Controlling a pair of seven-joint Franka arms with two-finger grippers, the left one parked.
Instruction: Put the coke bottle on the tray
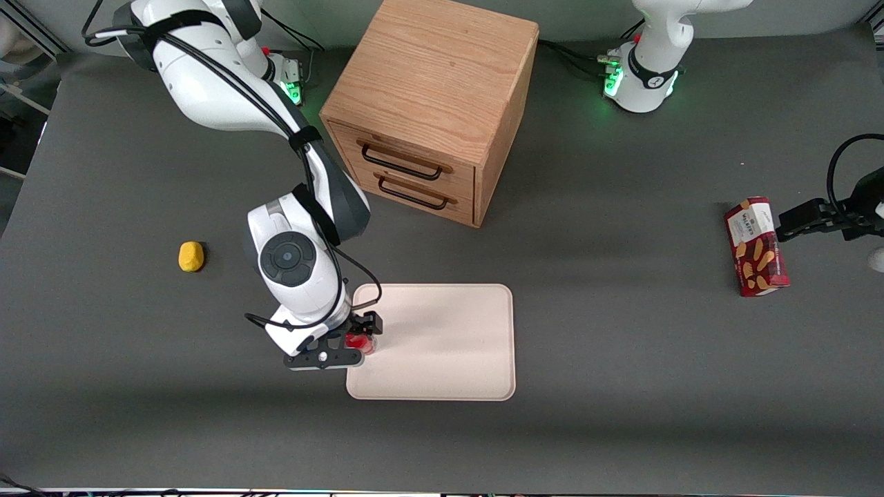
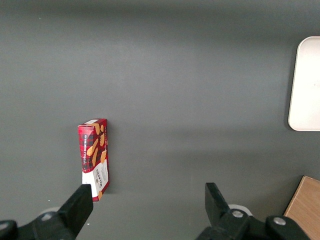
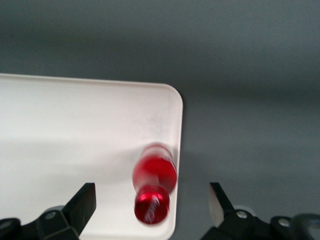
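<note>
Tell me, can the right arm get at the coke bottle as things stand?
Probably yes. The gripper hangs open right above the bottle, which stands on the tray by its rim, a finger on either side and nothing between them.

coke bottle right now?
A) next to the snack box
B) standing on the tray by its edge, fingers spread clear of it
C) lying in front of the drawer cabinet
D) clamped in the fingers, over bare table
B: the coke bottle stands on the tray near its rim, and the gripper is open with a gap on each side.
</note>
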